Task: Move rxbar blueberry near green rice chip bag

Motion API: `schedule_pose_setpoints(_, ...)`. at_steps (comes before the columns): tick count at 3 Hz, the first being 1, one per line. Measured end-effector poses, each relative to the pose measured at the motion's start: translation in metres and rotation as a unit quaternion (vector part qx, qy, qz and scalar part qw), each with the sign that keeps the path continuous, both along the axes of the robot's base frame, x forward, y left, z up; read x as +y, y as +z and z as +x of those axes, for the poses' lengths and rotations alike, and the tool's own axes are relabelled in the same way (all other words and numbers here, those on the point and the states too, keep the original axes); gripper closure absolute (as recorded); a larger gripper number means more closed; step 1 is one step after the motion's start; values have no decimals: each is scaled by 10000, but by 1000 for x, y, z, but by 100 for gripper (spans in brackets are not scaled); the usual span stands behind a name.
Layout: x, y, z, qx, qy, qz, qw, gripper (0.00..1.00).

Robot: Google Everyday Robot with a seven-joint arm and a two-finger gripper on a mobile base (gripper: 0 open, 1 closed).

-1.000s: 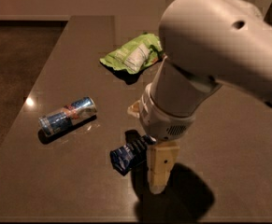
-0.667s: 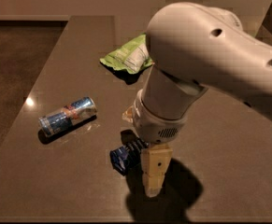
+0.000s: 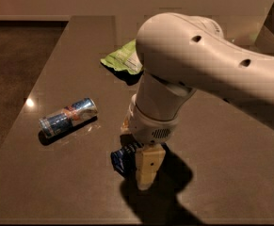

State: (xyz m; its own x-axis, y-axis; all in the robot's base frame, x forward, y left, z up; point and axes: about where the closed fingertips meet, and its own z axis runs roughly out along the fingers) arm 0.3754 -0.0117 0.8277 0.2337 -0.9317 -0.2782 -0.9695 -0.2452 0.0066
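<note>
The dark table [image 3: 56, 173] is viewed from high and close, the camera facing down and forward past the arm [image 3: 197, 65]; the gripper [image 3: 144, 173] is framed low, centre.

Landmark: a blue-and-silver drink can [image 3: 68, 117], lying on its side on the dark brown table [image 3: 47, 187].
Rxbar blueberry [image 3: 123, 158]: right of the can and nearer the camera, a dark blue wrapper low on the table, its right end hidden behind the gripper.
Gripper [image 3: 146, 168]: right of the can, cream-coloured, pointing down at the tabletop, right against the bar.
Green rice chip bag [image 3: 122, 60]: beyond the can and to its right, lime green and wrinkled, partly covered by the arm, well apart from the bar.
Arm [image 3: 197, 65]: bulky and white, reaching in from the right edge and bending down well right of the can.
</note>
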Motion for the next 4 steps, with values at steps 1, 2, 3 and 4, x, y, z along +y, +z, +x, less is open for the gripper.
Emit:
schedule_pose_setpoints(1, -3, 1, 6, 40, -100, 55, 9999, 44)
schedule_pose_setpoints(2, -15, 11, 18, 30, -344, 185, 9992, 68)
schedule_pose_setpoints(3, -29, 28, 37, 22, -623, 366, 9974, 90)
schedule_pose_setpoints(4, -50, 50, 84, 64, -1189, 621, 9909, 100)
